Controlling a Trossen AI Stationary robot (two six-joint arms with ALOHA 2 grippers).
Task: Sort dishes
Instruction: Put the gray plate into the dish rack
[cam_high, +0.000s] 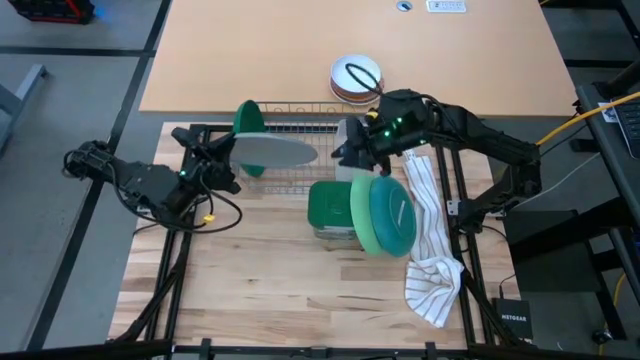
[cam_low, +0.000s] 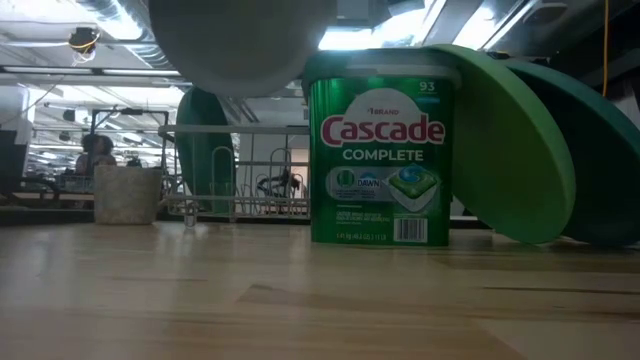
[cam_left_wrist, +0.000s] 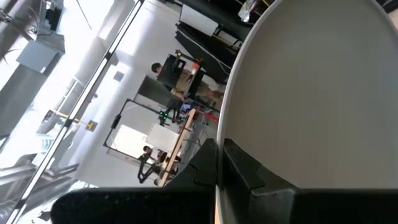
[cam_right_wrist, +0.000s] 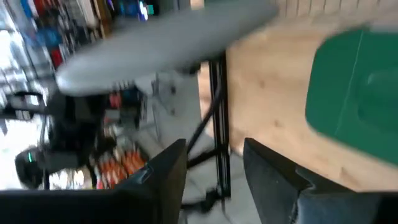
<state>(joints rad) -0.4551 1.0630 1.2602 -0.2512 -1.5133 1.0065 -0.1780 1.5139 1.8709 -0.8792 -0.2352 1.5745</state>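
Note:
My left gripper (cam_high: 218, 155) is shut on a grey plate (cam_high: 272, 152), held in the air in front of the wire dish rack (cam_high: 305, 128). The plate also shows in the low view (cam_low: 240, 40) and the right wrist view (cam_right_wrist: 161, 43). A dark green plate (cam_high: 248, 118) stands on edge in the rack's left end. A light green plate (cam_high: 362, 215) and a teal plate (cam_high: 394, 215) lean on their rims against a green Cascade tub (cam_high: 330, 205). My right gripper (cam_high: 343, 152) is open and empty, near the grey plate's right edge. A small greyish cup (cam_low: 128, 195) stands left of the rack. My left gripper pinches the grey plate's rim (cam_left_wrist: 225, 149) between its two fingers, one finger (cam_left_wrist: 252, 171) on each face. The fingers come about level from the table's left. The plate reaches out toward the right from the fingers, tilted and lifted clear of table and rack.
A white striped towel (cam_high: 432, 250) lies along the table's right side. A stack of bowls (cam_high: 357, 78) sits on the far board behind the rack. Bare wood lies between the tub and the near edge (cam_high: 280, 290).

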